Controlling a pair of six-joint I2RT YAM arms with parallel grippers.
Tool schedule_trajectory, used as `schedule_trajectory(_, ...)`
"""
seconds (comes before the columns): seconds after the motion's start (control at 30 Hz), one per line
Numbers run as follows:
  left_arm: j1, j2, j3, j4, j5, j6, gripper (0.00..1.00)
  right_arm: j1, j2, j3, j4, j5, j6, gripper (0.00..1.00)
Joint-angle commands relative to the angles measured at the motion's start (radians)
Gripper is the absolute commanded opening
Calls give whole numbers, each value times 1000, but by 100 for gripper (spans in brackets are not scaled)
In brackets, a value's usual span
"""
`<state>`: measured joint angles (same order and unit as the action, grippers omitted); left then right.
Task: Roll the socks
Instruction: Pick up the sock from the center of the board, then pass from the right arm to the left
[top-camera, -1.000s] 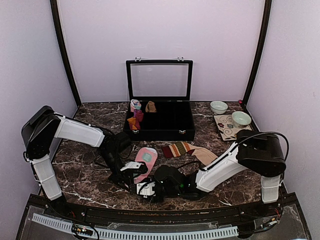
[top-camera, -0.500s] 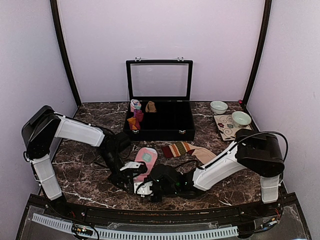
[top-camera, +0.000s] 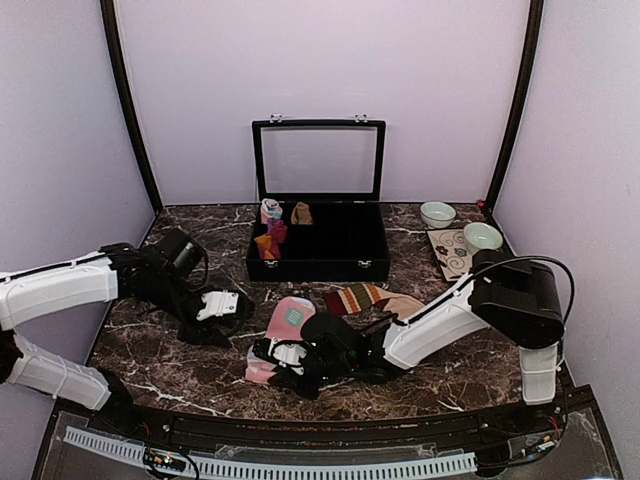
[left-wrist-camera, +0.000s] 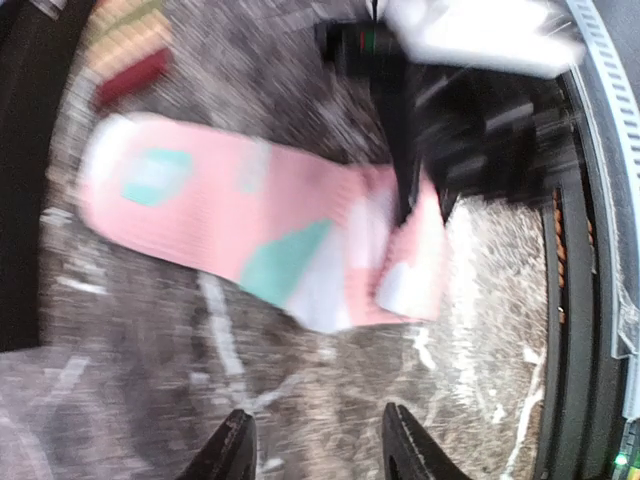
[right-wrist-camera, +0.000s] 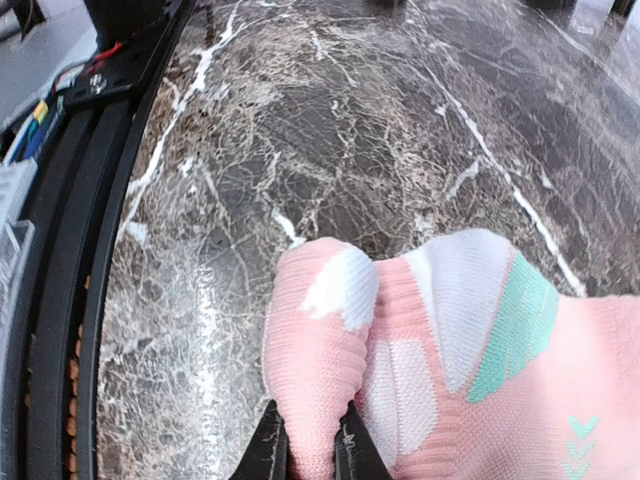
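Pincers differ: right pincer (right-wrist-camera: 312, 445) clenches the folded near end of the pink sock (top-camera: 290, 318) lying before the case (top-camera: 330, 264), likely to start its roll; left pincer (left-wrist-camera: 318, 450) hangs released, farther left.

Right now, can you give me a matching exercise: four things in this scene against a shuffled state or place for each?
1. pink sock
2. striped sock
3. left gripper
4. black box

a. open, holding nothing
b. lid up
c. near end pinched by the right gripper
d. lying untouched in front of the box

Pairs: 1-c, 2-d, 3-a, 4-b
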<state>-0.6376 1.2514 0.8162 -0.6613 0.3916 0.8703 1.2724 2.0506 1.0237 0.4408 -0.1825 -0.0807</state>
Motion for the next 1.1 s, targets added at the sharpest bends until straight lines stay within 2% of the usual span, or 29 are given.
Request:
schedule_trajectory(0.0, 0, -203, -25, 62, -33, 40, 44, -56, 12, 52, -82, -136, 251, 0)
schedule_trajectory(0.13, -4, -311, -49, 54, 31, 83, 41, -92, -16, 119, -105, -198, 362, 0)
schedule_trajectory(0.23, -21, -322, -46, 45, 36, 93, 41, -101, -25, 237, -189, -208, 367, 0)
schedule_trajectory(0.47, -113, -298, -51, 93, -98, 145, 43, -110, 1, 423, -309, -220, 396, 0)
schedule_trajectory(0.63, -151, -296, -84, 188, -274, 223, 42, -110, 6, 461, -322, -232, 415, 0)
schedule_trajectory(0.87, -163, -350, -112, 173, -320, 334, 42, -114, -1, 461, -331, -266, 447, 0)
schedule_trajectory(1.07, -195, -357, -113, 193, -359, 337, 43, -115, 3, 467, -301, -285, 504, 0)
